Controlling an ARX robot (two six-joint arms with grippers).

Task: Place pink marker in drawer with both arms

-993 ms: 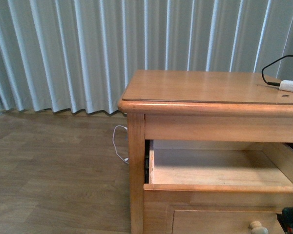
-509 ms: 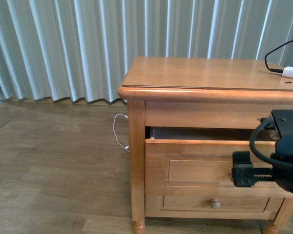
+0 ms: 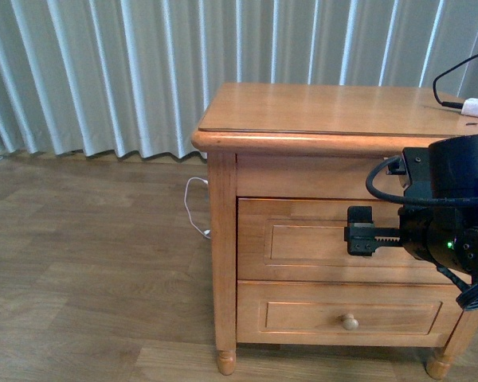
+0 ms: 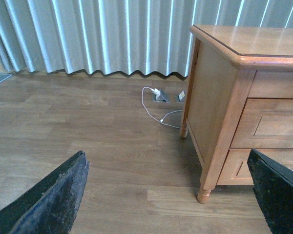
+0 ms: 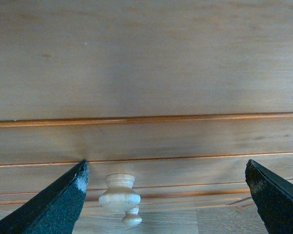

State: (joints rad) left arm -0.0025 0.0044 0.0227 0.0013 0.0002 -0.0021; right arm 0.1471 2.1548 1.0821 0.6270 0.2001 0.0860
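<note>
- I see the grey pleated curtain (image 3: pixel 103 72) filling the back of the front view, with the brown plank floor (image 3: pixel 88 270) below it.
- The honey-coloured dresser (image 3: pixel 223 263) stands at the right of my front view; its top is bare apart from a white plug on a black cable (image 3: pixel 476 107) near the far right edge.
- The drawer (image 3: pixel 303 239), the upper one, sits flush with the dresser frame, fully closed; the lower drawer (image 3: pixel 303 314) under it is closed too and shows its round knob (image 3: pixel 350 321).
- My right arm (image 3: pixel 454 207) hangs in front of the upper drawer's right half, hiding that part of the panel.
- The right gripper (image 5: pixel 166 195) faces the drawer front with its fingers spread wide and nothing between them; in its wrist view a pale wooden knob (image 5: pixel 119 197) stands free in the gap, touched by neither finger.
- The left gripper (image 4: pixel 166 195) is also spread wide and empty, looking down over the floor beside the dresser's left side.
- A white cord (image 4: pixel 158 105) trails over the floor to a floor socket (image 4: pixel 161 96) by the dresser's back leg.
- The pink marker is in none of my views; I cannot tell where it is.
</note>
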